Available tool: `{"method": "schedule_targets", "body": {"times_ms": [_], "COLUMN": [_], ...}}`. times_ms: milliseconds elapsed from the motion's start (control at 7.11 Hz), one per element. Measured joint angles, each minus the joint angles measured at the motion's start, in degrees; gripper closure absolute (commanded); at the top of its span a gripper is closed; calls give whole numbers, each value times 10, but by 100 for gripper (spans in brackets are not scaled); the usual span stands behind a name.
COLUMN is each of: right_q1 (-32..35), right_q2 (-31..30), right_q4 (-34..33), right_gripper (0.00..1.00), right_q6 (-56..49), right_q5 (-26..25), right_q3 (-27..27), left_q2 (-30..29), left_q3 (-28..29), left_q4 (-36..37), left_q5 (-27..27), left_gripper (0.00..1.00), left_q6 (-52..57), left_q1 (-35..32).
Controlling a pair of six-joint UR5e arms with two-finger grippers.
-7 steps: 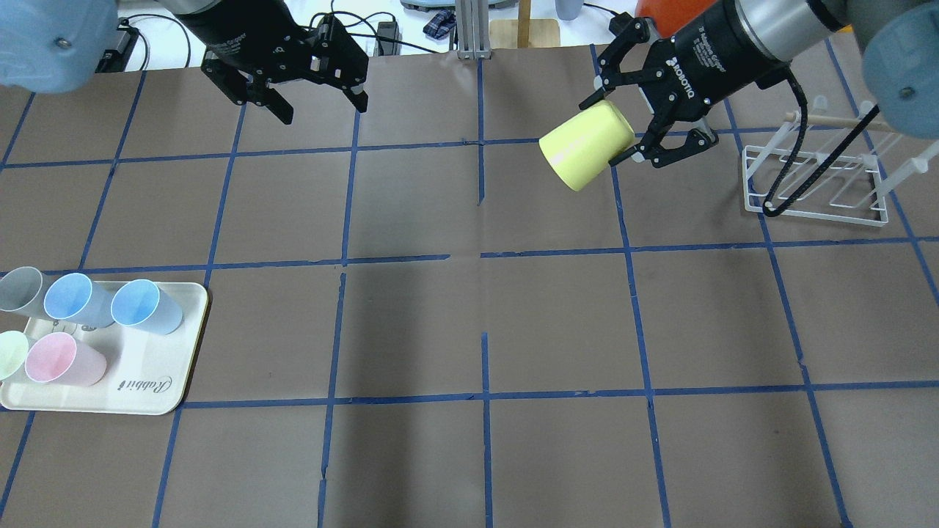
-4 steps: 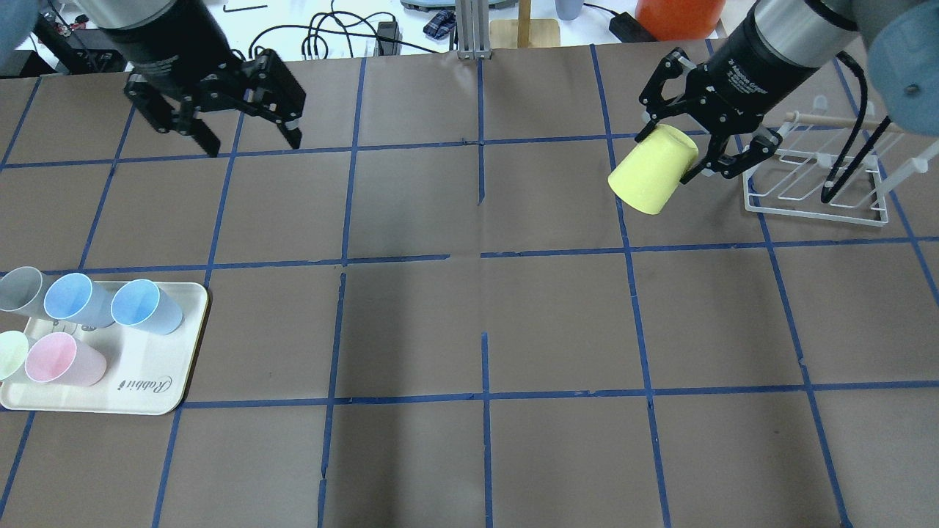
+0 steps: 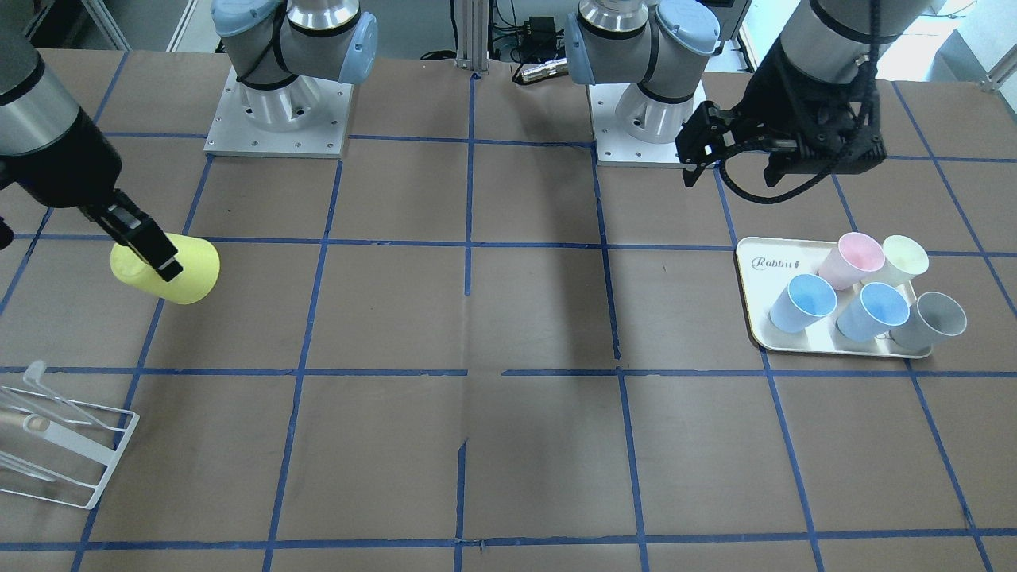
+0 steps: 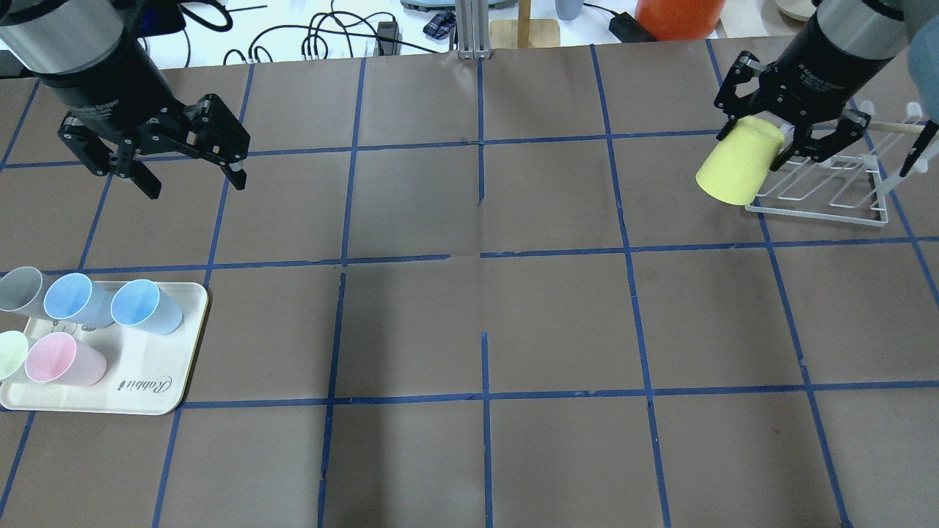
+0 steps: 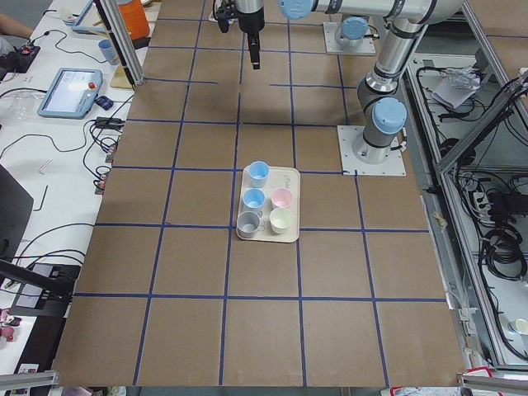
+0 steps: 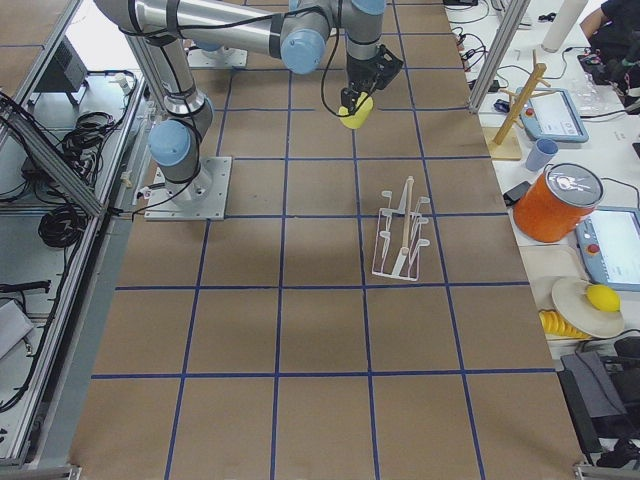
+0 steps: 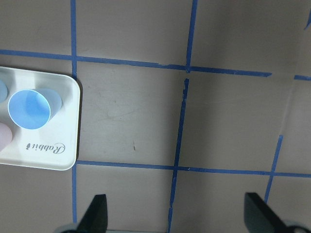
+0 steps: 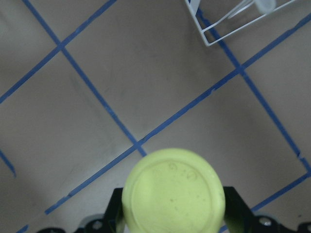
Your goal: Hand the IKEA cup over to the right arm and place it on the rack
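The bright yellow IKEA cup point(image 4: 735, 174) hangs tilted in the air, base toward the wrist and mouth down-left, at the left edge of the white wire rack point(image 4: 825, 192). My right gripper point(image 4: 757, 147) is shut on the cup near its base. The right wrist view shows the cup's round base point(image 8: 173, 192) between the fingers and a rack corner point(image 8: 228, 24) at the top. In the front view the cup point(image 3: 181, 274) is at far left and the rack point(image 3: 63, 449) at lower left. My left gripper point(image 4: 194, 188) is open and empty over the far left of the table.
A cream tray point(image 4: 158, 367) at the near left holds several pastel cups, among them a pink cup point(image 4: 62, 359) and a blue cup point(image 4: 143, 306). The tray also shows in the left wrist view point(image 7: 58, 150). An orange bucket point(image 4: 678, 16) and cables lie beyond the table's far edge.
My right gripper has carried the yellow cup rightward to the rack's left edge. My left gripper, still open, has moved left and nearer, away from the centre.
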Motion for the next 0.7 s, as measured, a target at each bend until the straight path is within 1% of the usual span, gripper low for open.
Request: {"method": "schedule_targets", "body": {"times_ms": [141,281,422,704], "right_q1": [-19,-42,-59,-72], "right_q2": [2,12,30,66], "right_q4": [-17,-42,-82,-157], "right_gripper": [100,100,100,100], "right_q6": [-25,-44,-62,-82], "right_q5": [-26,-39,-45,-49], "right_q3": [1,2,2,2], "left_q2": [4,7,7,8], "left_q3": [-25,-40,-49,-54], "left_q4": [48,75,87,94], "left_q5": [5,7,5,3], "left_gripper": [0,0,0,0], "left_q6": [1,1,0,0], "left_q1": [-10,-13,-15,-15]}}
